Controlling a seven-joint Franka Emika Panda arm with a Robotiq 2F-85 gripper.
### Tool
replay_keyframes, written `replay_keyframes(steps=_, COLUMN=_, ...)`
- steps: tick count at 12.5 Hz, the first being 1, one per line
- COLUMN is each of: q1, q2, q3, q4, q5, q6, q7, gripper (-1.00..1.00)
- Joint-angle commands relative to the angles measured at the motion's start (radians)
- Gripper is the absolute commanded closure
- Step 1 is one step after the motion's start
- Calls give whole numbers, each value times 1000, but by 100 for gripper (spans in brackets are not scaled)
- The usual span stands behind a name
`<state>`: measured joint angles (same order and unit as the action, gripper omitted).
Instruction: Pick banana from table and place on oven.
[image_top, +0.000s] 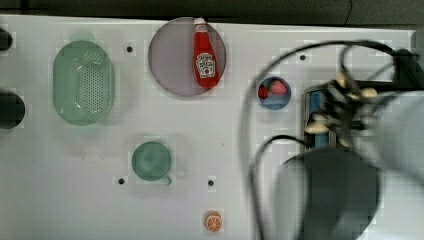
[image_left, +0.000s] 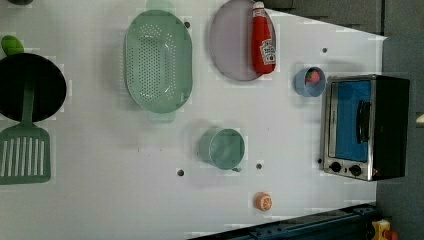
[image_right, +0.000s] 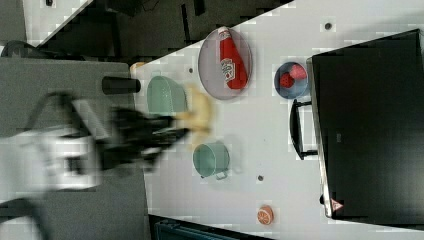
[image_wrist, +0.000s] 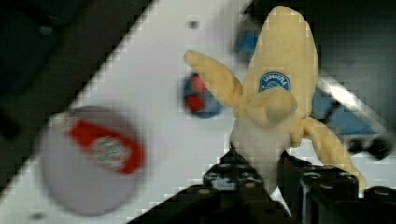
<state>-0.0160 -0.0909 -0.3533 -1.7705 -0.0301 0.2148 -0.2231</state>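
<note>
The pale yellow banana (image_wrist: 275, 88), its peel strips splayed round a whitish core, is held up in the air with my gripper (image_wrist: 264, 170) shut on its lower end. In the top view the banana (image_top: 320, 126) and gripper (image_top: 345, 107) hang over the front of the oven (image_top: 315, 102), well above the white table (image_top: 200, 125). The right view shows the blurred banana (image_right: 200, 116) at the tip of the dark gripper (image_right: 181, 131), to the left of the oven's (image_right: 370, 125) matte black top. The oven (image_left: 365, 127) stands at the left view's right with its door shut.
On the table stand a green colander (image_top: 83, 82), a grey plate (image_top: 172, 60) with a ketchup bottle (image_top: 205, 55), a blue bowl (image_top: 274, 93) of red fruit beside the oven, a green cup (image_top: 151, 160) and an orange slice (image_top: 213, 221). A black pan (image_left: 30, 85) and green spatula (image_left: 24, 152) lie far off.
</note>
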Motion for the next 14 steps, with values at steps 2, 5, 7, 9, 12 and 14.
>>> replay_keyframes(steps=2, q1=-26, q2=202, q3=-160, q4=15, q5=-4, q6=92, q7=-379, gripper=58)
replay_keyframes(steps=5, q1=-31, q2=302, q3=-257, q4=16, q5=-3, q6=191, q7=-559, gripper=58)
replay_keyframes(steps=7, q1=-38, q2=352, q3=-285, q4=13, q5=12, q6=198, q7=-598, gripper=58)
replay_keyframes(steps=9, q1=-46, q2=375, q3=-287, q4=6, q5=42, q6=199, q7=-598, gripper=29)
replay_keyframes(steps=12, q1=-49, q2=376, q3=-286, q4=8, q5=44, q6=209, q7=-599, gripper=-38)
replay_keyframes(steps=14, q1=-49, q2=367, q3=-287, q4=9, q5=44, q6=213, q7=-599, gripper=-84)
